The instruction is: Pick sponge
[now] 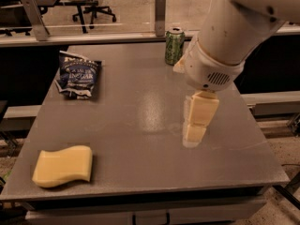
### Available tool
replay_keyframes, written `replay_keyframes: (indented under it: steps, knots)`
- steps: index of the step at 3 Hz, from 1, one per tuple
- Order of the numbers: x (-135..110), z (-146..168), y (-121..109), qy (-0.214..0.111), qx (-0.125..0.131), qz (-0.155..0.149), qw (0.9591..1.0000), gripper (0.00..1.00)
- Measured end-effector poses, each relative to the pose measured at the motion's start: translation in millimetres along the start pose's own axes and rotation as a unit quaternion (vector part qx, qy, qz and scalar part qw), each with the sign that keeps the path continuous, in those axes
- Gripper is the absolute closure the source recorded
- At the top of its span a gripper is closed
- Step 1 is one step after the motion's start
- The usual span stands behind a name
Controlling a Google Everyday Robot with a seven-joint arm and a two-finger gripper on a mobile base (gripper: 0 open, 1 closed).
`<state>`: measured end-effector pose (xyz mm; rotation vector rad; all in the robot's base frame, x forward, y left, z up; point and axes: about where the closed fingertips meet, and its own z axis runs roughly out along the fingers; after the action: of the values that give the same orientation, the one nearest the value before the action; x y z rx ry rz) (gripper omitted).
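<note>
Your gripper [194, 131] points straight down over the right-centre part of the table [140, 107], hanging below the thick white wrist of the arm [220, 46], which fills the upper right of the view. You cannot tell from here how wide the gripper stands, since its pale yellow blocks overlap into one stacked shape. Its tip shows against the grey top, but whether it touches the surface cannot be told. Nothing on the table is in contact with it. Just behind the wrist, toward the far edge, a green can [174, 46] stands upright. Across the table at the far left a dark blue chip bag [78, 74] lies flat and crumpled, its length running near to far. The sponge [63, 165] you are after is well apart from the gripper, in the near left corner of the table, close to the near edge. It lies flat on its broad face with its long axis running left to right, roughly parallel to that near edge, and its wavy curved long sides face near and far. Its pale yellow is close to the gripper's own colour, so go by the curved outline. Beyond the table, metal posts [160, 15] rise from a low rail [93, 36], with office chairs [91, 8] behind them.
</note>
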<state>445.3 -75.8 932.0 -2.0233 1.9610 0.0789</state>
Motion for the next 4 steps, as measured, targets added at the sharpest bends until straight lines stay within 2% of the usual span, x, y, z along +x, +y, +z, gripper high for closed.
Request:
replay_keyframes:
  steps: [1,3,4]
  knots:
    - [-58.3,37.4,24.3,-0.033,-0.04,-0.045,0.9976,0.0]
    - [-126.6,85.0,42.4,-0.085,-0.059,-0.075,0.9918,0.0]
    - [-163.0,112.7,62.0,-0.105,-0.082,-0.103,0.9858,0.0]
